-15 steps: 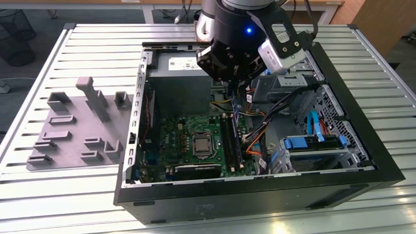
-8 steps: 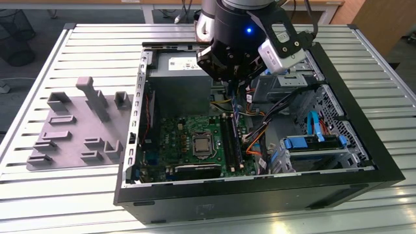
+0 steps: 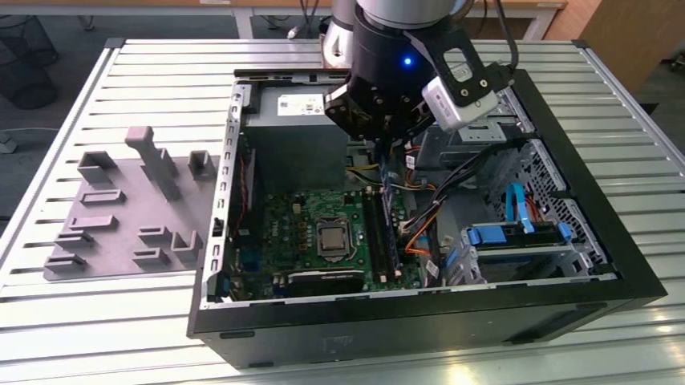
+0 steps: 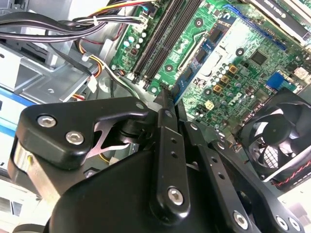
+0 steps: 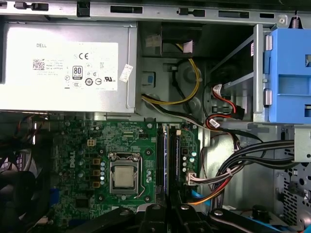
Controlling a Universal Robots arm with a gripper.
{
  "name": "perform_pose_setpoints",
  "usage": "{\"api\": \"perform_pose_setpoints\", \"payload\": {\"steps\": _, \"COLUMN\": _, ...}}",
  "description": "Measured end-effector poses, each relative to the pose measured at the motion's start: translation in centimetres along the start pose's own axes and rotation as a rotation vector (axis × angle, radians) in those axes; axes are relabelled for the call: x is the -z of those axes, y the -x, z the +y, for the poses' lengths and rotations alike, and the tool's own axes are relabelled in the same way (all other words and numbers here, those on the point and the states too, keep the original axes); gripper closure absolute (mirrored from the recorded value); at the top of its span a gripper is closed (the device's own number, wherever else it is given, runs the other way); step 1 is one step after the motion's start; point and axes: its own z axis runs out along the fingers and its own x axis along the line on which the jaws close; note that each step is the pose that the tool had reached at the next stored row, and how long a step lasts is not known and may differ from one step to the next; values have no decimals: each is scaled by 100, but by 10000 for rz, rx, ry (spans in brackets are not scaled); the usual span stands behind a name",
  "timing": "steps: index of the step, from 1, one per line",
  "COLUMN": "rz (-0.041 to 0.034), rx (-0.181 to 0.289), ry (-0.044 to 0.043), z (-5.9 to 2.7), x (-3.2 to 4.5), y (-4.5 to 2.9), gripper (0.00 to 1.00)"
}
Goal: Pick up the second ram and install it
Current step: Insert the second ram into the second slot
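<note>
Exterior view first: the arm reaches down into the open case point(image 3: 599, 265), which lies on a slatted table point(image 3: 128, 321). The gripper point(image 3: 379, 152) hangs low over the motherboard point(image 3: 305, 233), above the long black slots point(image 3: 377, 233). A grey fixture point(image 3: 118, 216) sits on the table to the exterior view's left, just outside the case wall.

From the second wrist view, the gripper point(image 4: 167, 97) has its fingers point(image 4: 165, 145) drawn close together, pinching the ram point(image 4: 194, 60). The blue-green stick runs out from the fingertips just beside the slots point(image 4: 160, 39). I cannot tell whether it touches a slot. A fan point(image 4: 277, 141) lies near the board's edge.

From the first wrist view, the ram point(image 5: 165, 160) shows edge-on as a thin bluish line between the two dark slots point(image 5: 159, 155), beside the processor socket point(image 5: 122, 175).
</note>
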Motion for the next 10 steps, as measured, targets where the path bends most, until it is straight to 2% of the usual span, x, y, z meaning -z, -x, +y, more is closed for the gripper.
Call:
{"api": "perform_pose_setpoints", "payload": {"steps": 5, "rz": 0, "rx": 0, "ry": -1, "z": -1, "x": -46, "y": -1, "gripper": 86}}
{"api": "perform_pose_setpoints", "payload": {"steps": 10, "rz": 0, "rx": 0, "ry": 0, "z": 0, "x": -18, "y": -1, "gripper": 86}}
